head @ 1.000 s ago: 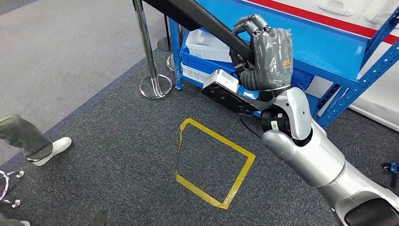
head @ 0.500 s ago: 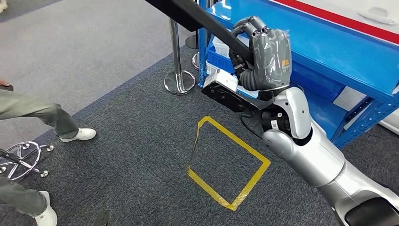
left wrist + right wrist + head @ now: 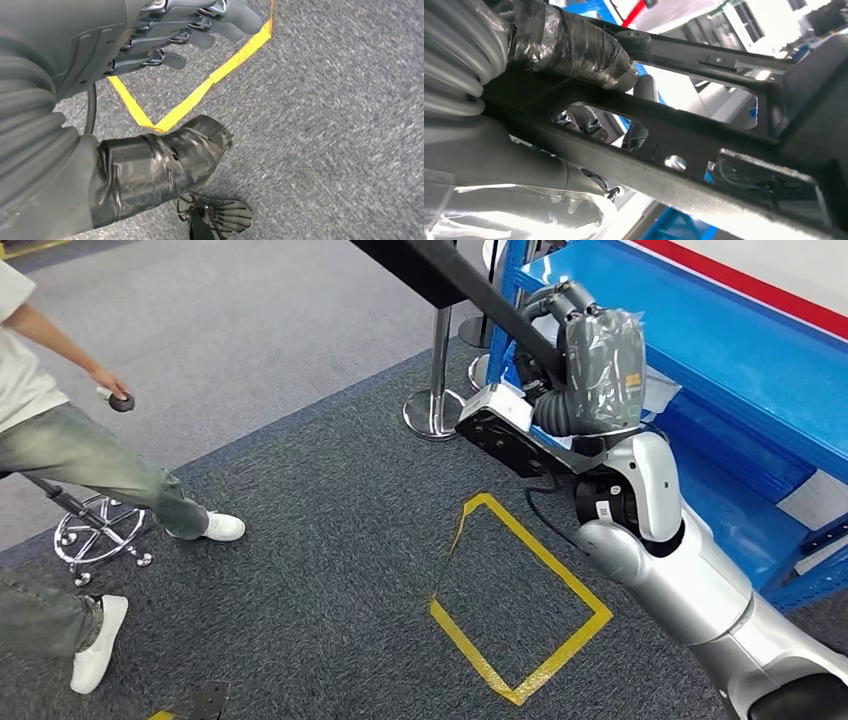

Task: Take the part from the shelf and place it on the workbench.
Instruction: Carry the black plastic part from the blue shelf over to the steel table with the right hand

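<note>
Part (image 3: 440, 270), a long black frame, is sitting gripped in my right hand (image 3: 580, 365), slanting toward eleven o'clock above grey carpet; my left hand (image 3: 150, 30) is hanging released, grasping nothing.

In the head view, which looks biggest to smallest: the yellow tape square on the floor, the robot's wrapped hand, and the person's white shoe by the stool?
1. yellow tape square
2. right hand, which is nearer the camera, so it looks enlarged
3. white shoe
</note>
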